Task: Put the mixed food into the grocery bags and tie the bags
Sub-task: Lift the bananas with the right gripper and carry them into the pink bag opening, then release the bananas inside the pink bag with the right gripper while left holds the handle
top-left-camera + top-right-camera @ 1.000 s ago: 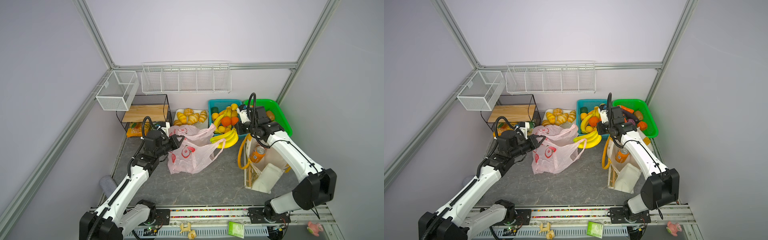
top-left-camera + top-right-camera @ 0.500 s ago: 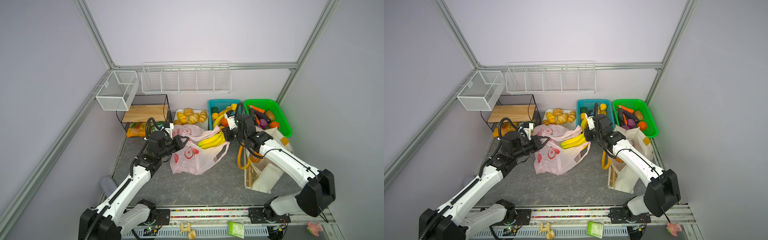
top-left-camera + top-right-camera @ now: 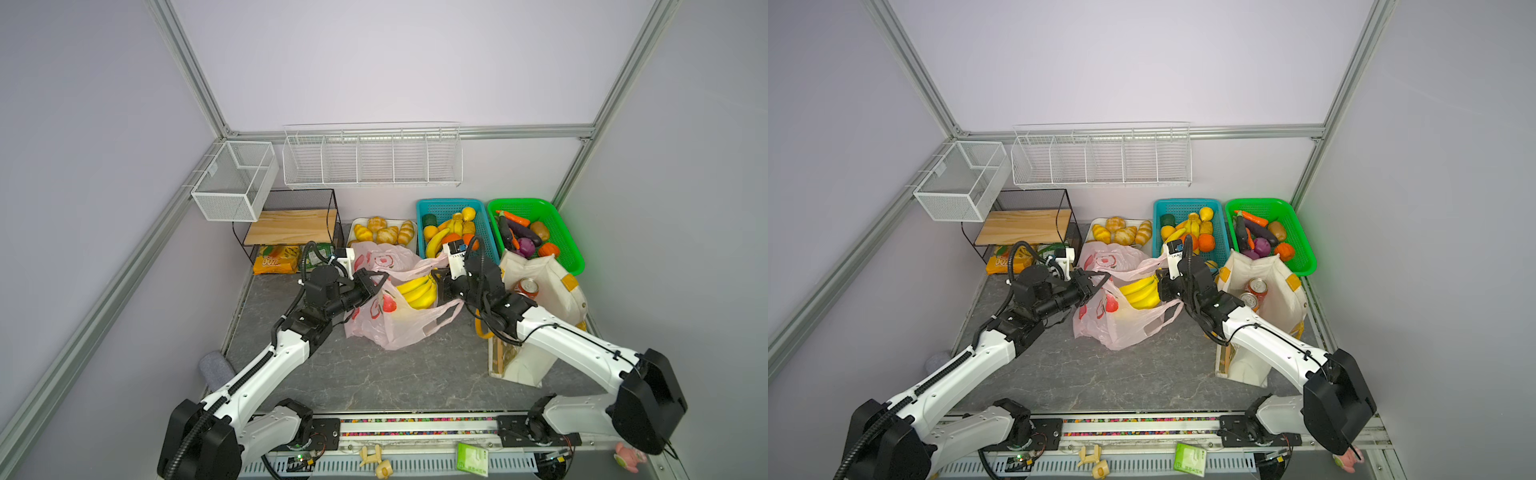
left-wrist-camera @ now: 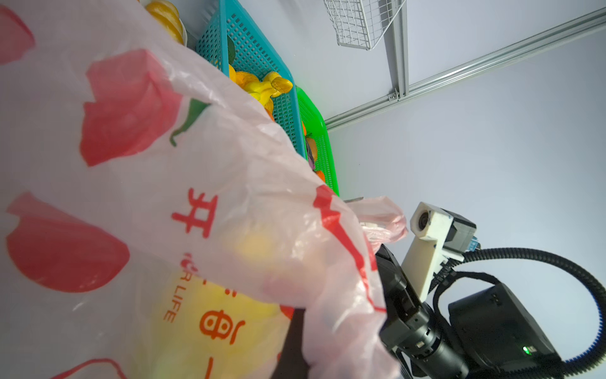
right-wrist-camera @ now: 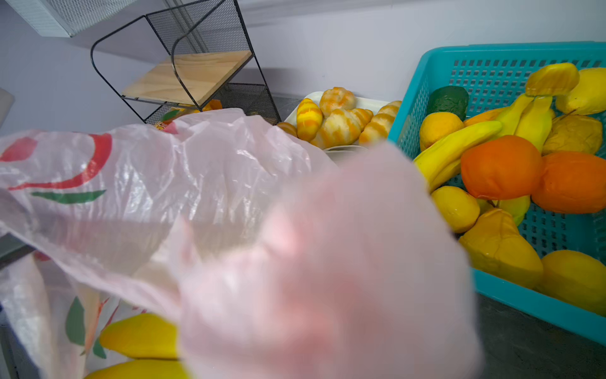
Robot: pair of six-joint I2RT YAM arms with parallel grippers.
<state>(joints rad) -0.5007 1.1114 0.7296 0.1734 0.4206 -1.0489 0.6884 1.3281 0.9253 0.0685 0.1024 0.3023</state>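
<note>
Item: bananas (image 3: 417, 291), 1 bunch, clenched at the stem end by right gripper (image 3: 437, 286), poised in the mouth of pink bag (image 3: 399, 328). Left gripper (image 3: 376, 278) clamped on the bag's rim. Handling: hold rim taut and high; lower bunch fully inside before release.

Between the black left gripper (image 3: 380, 279) and the black right gripper (image 3: 437, 286) the bag (image 3: 395, 332) is pale translucent pink with red fruit prints and green leaves, the bananas (image 3: 417, 291) at the right jaws are yellow, and beyond these jaws stand a teal basket (image 3: 444, 202) and a green basket (image 3: 563, 249)
</note>
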